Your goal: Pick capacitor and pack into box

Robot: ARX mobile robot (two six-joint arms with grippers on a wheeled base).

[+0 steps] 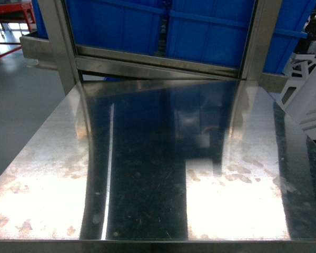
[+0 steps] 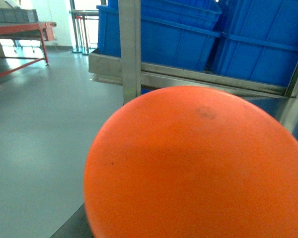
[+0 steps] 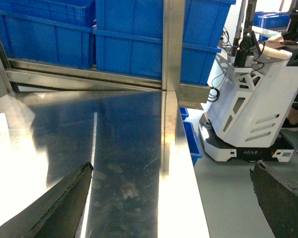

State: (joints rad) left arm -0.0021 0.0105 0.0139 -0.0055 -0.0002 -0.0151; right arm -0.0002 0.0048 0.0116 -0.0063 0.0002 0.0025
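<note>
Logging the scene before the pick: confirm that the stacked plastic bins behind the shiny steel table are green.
Not green. The head view shows the stacked plastic bins behind the shiny steel table are blue; both wrist views agree. The rest stands: they sit stacked behind the steel frame at the table's far edge.

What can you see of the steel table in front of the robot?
The steel table is a flat, shiny metal top with scuffs, scratches and brownish blotches near its front edge. It mirrors bright ceiling light and the dark posts behind. Nothing stands on the part in view. Steel uprights and a crossbar rise at its far edge, with blue plastic bins behind them. The right wrist view shows its right edge over grey floor.
</note>
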